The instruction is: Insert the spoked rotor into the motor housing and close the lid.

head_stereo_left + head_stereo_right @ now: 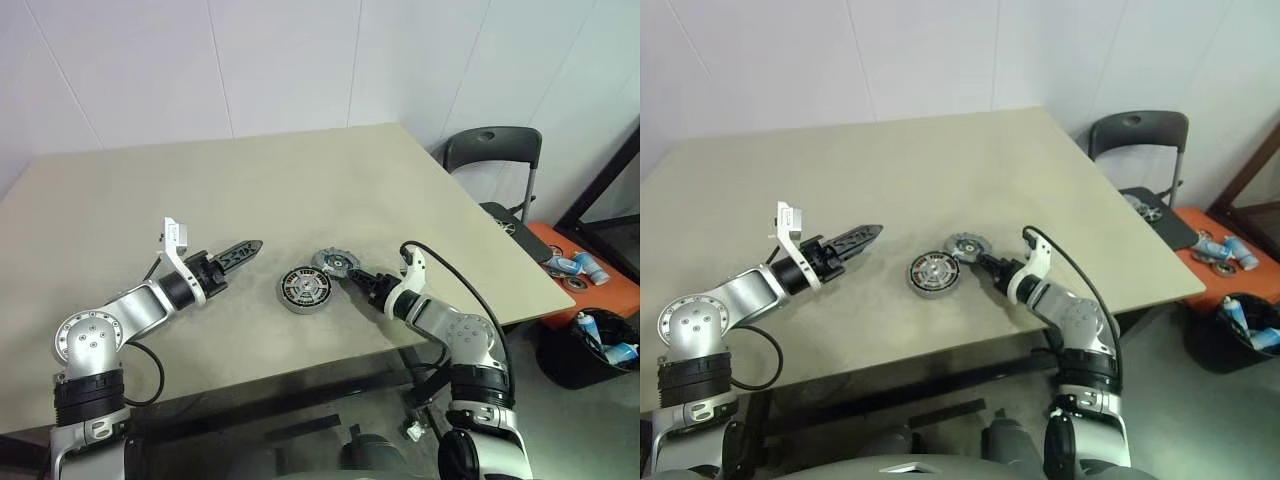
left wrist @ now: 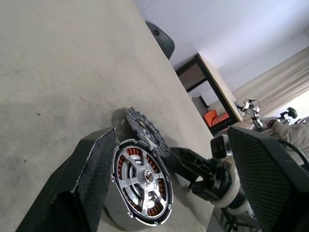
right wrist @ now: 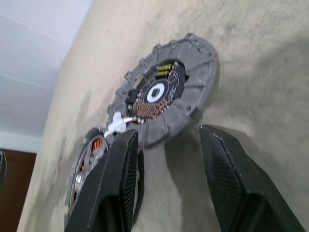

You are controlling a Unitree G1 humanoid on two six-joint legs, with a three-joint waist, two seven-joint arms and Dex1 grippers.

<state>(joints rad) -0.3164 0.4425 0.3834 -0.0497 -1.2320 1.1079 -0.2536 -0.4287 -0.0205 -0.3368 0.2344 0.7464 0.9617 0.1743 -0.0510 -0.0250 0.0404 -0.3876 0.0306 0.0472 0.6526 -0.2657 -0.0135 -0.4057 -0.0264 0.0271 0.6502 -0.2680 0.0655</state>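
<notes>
Tabletop (image 1: pixel 250 180) in pale beige, seen from the robot's head, with both arms reaching in from the near edge. Near the middle of the near half lies the motor housing (image 1: pixel 304 290), a round dark disc flat on the table. The spoked rotor (image 2: pixel 143 177) sits inside it: in the left wrist view, shiny silver spokes and a hub lie over a ring of copper-coloured windings.

Just beyond the housing and slightly to the robot's right lies the lid (image 1: pixel 334 262), a grey notched disc with a central hole. In the right wrist view its face shows a dark inner ring with small copper and yellow parts around a pale centre. Lid and housing are very close together; whether their edges touch cannot be told.

The left gripper (image 1: pixel 244 252) hovers above the table to the left of the housing, clearly apart from it, pointing roughly level toward it. Its two black fingers stand wide apart and hold nothing.

The right gripper (image 1: pixel 358 280) reaches in from the right, tilted slightly downward, its tips right beside the near edge of the lid. Its fingers (image 3: pixel 231 183) are parted, with bare table between them, and nothing is gripped. One finger lies close to the gap between lid and housing.

Off the table's far right corner stands a dark chair (image 1: pixel 492 150), with an orange surface (image 1: pixel 590 275) carrying small objects beside it.
</notes>
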